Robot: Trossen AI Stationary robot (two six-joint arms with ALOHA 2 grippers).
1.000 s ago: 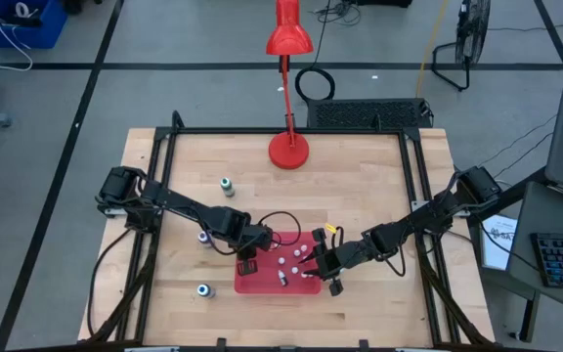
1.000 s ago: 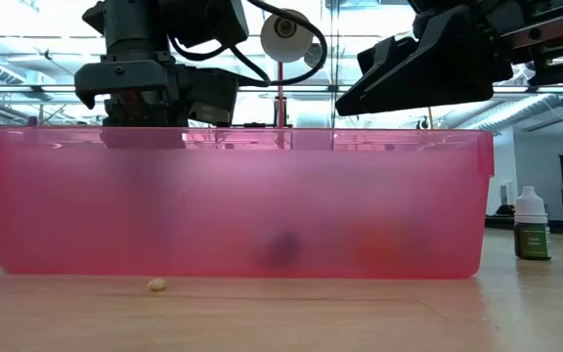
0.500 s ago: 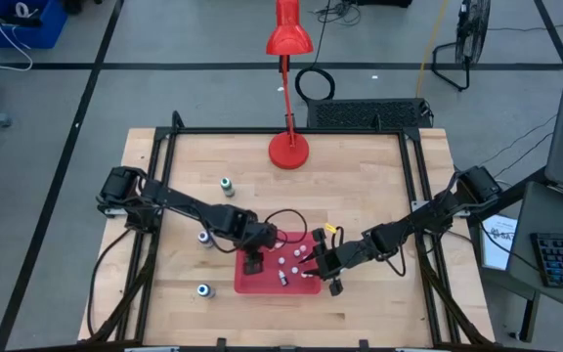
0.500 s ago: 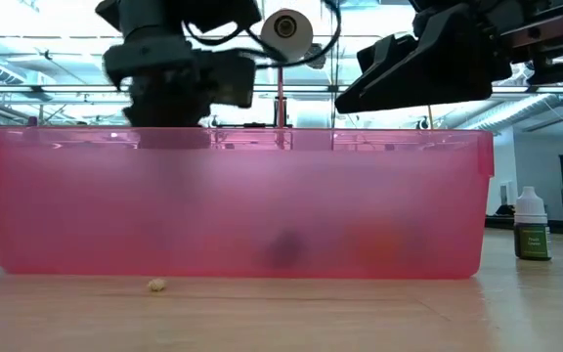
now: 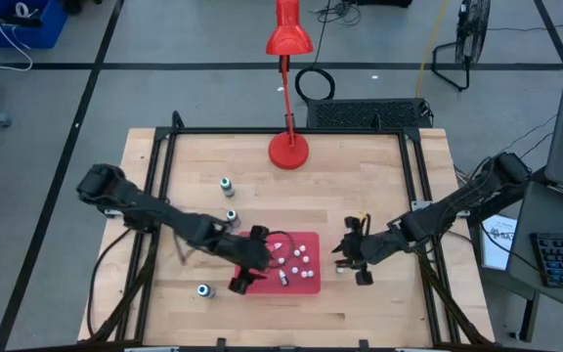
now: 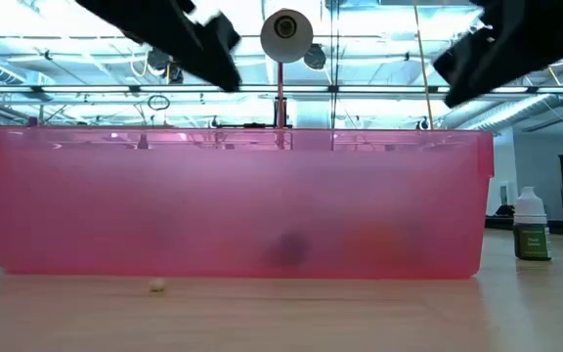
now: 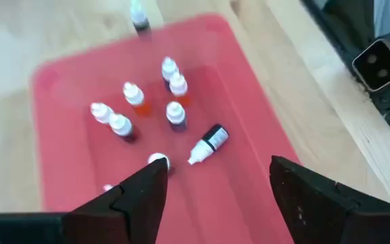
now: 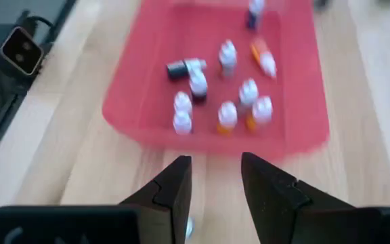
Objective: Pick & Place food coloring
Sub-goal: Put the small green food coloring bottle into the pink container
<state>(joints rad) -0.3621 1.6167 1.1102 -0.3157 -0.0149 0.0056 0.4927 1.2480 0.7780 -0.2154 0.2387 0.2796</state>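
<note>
Worktop point(image 5: 360, 186): a pale wooden surface, seen from above with both arms reaching in from the sides.
Red tray point(image 5: 306, 282): laid flat near the front middle of the worktop; in the low view its translucent pink wall point(image 6: 242, 200) fills most of the width.
Food coloring in tray point(image 7: 175, 112): a cluster of small white-capped dropper bottles is gathered inside the red tray, most upright; one dark bottle point(image 7: 208, 142) is lying on its side, and another orange-tipped one point(image 8: 263, 59) is tipped over.
Food coloring outside tray: three bottles are left standing on the bare wood on the left arm's side, one toward the back point(image 5: 226, 185), one nearer the tray point(image 5: 231, 216), one near the front edge point(image 5: 203, 289). They are well apart from one another.
Left gripper point(image 5: 240, 284): held over the tray's front-left corner; fingers point(image 7: 134, 200) spread apart with nothing between them.
Right gripper point(image 5: 348, 256): held just beyond the tray's right edge, over bare wood; fingers point(image 8: 171, 186) parted by a narrow gap, nothing grasped.
Red desk lamp point(image 5: 288, 149): stood at the back middle of the worktop.
</note>
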